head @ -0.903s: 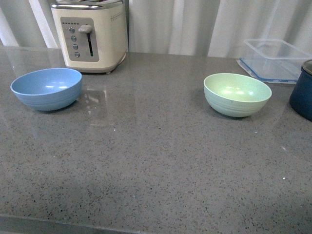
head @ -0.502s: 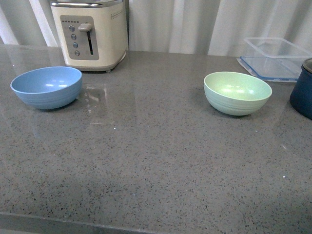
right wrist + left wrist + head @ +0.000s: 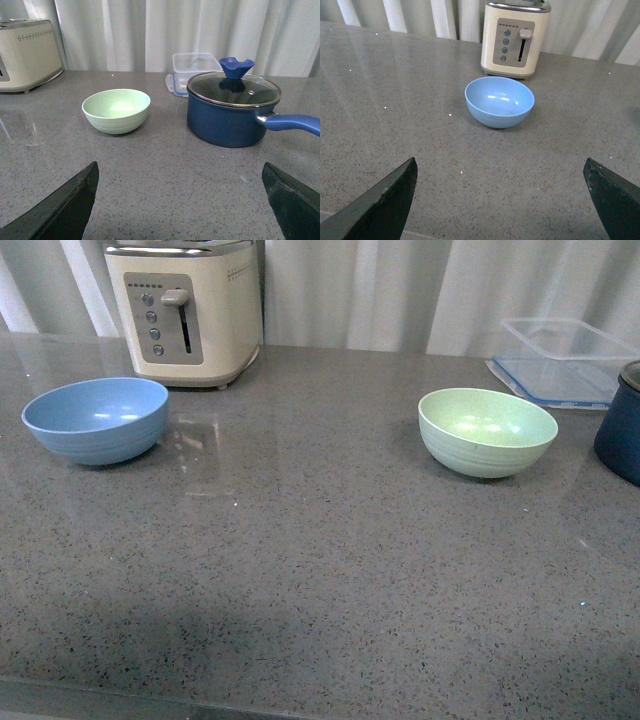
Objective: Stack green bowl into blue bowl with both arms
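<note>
The pale green bowl (image 3: 487, 431) stands upright and empty on the grey counter at the right; it also shows in the right wrist view (image 3: 116, 110). The light blue bowl (image 3: 96, 419) stands upright and empty at the left, in front of the toaster; it also shows in the left wrist view (image 3: 499, 101). Neither arm shows in the front view. My left gripper (image 3: 500, 172) is open and empty, well short of the blue bowl. My right gripper (image 3: 180, 174) is open and empty, well short of the green bowl.
A cream toaster (image 3: 185, 312) stands at the back left, close behind the blue bowl. A clear plastic container (image 3: 563, 361) lies at the back right. A dark navy pot (image 3: 231, 108) with glass lid and long handle stands right of the green bowl.
The front view has shifted very slightly. The bowls and other things have not moved.
</note>
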Robot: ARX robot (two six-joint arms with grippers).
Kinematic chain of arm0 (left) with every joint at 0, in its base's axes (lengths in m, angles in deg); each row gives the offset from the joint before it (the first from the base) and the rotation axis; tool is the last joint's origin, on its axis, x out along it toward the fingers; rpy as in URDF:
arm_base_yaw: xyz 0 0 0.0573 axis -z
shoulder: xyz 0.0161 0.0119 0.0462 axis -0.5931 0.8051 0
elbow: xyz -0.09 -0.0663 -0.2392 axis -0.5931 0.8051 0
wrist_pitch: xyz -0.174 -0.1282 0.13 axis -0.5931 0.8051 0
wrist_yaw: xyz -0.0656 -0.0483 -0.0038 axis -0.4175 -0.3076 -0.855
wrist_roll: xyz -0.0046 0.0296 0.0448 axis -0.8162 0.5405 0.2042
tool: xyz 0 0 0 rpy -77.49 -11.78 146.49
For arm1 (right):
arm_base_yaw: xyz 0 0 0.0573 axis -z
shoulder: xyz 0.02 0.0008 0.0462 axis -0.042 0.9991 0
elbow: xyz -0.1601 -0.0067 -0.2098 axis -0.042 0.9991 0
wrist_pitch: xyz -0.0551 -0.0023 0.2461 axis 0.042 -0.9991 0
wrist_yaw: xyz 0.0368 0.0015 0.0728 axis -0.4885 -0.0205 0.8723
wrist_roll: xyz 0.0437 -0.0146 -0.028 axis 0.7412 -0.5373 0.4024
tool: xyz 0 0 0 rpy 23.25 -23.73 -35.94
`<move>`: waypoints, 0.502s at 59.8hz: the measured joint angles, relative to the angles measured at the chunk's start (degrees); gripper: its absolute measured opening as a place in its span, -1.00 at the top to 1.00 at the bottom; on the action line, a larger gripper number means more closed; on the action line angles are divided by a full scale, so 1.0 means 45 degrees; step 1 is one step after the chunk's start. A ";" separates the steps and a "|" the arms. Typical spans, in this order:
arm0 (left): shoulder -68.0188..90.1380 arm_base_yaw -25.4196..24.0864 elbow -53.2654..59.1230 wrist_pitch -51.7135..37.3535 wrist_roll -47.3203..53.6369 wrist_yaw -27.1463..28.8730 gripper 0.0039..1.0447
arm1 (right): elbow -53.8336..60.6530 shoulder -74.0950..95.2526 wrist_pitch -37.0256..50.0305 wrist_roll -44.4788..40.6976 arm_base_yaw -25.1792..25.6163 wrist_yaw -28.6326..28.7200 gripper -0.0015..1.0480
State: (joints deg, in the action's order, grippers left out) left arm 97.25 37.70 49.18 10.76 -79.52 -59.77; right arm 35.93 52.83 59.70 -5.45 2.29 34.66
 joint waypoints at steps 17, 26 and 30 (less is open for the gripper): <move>0.4571 -0.1195 -0.3419 0.0063 -0.2142 -0.1316 -0.88 | 0.0000 0.0000 0.0000 0.0000 0.0000 0.0000 -0.81; 0.6834 -0.1802 -0.4721 -0.0044 -0.3002 -0.1472 -0.88 | 0.0000 0.0000 0.0000 0.0000 0.0000 0.0000 -0.81; 0.7669 -0.1894 -0.5119 -0.0049 -0.3172 -0.1530 -0.88 | 0.0000 0.0000 0.0000 0.0000 0.0000 0.0000 -0.81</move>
State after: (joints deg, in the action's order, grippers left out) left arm 131.76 29.17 26.14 10.54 -93.79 -66.65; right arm 35.93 52.83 59.70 -5.45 2.29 34.66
